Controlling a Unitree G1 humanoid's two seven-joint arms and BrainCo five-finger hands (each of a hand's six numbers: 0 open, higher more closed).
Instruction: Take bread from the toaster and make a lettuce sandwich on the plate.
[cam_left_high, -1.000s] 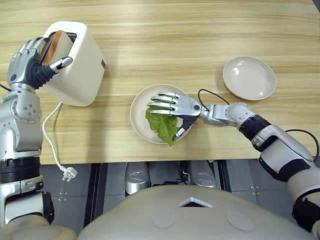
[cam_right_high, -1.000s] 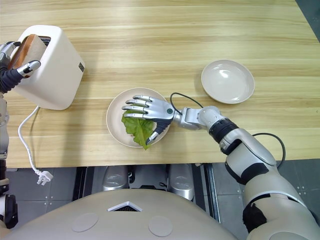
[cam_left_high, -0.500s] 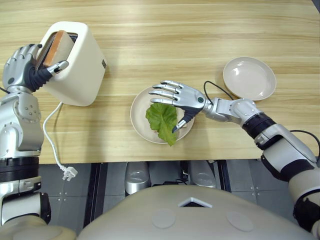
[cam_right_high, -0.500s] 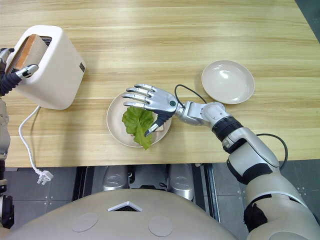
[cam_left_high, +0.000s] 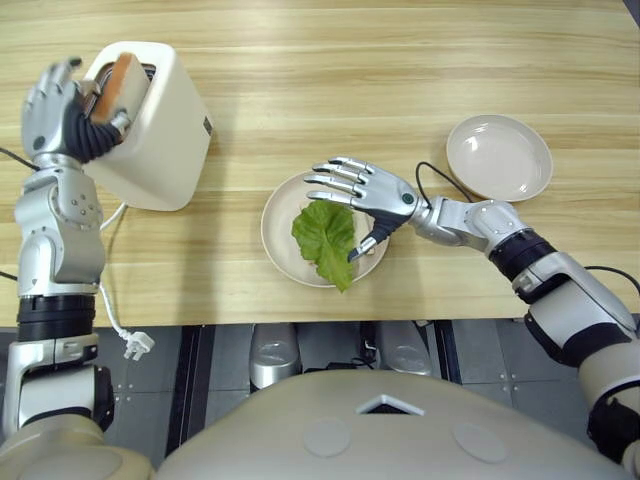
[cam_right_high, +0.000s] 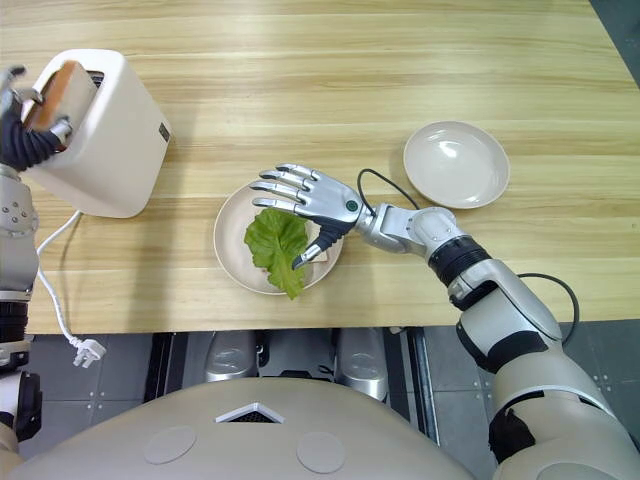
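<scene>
The right hand (cam_left_high: 368, 193) was held open and empty over the plate (cam_left_high: 276, 222), where the lettuce (cam_left_high: 325, 235) overhung the 6 o'clock rim and could be brushed off. At 10 o'clock the left hand (cam_left_high: 65, 125) was at the bread (cam_left_high: 120, 76) in the toaster (cam_left_high: 170, 130). Whether it had a grip on the slice could not be told.

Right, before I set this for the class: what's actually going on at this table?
The robot is partway through making a sandwich. Its left hand is at the white toaster, fingers at the bread slice, which stands in the slot. Its right hand hovers open over the plate, where a lettuce leaf lies. A second dish sits empty to the right.
</scene>
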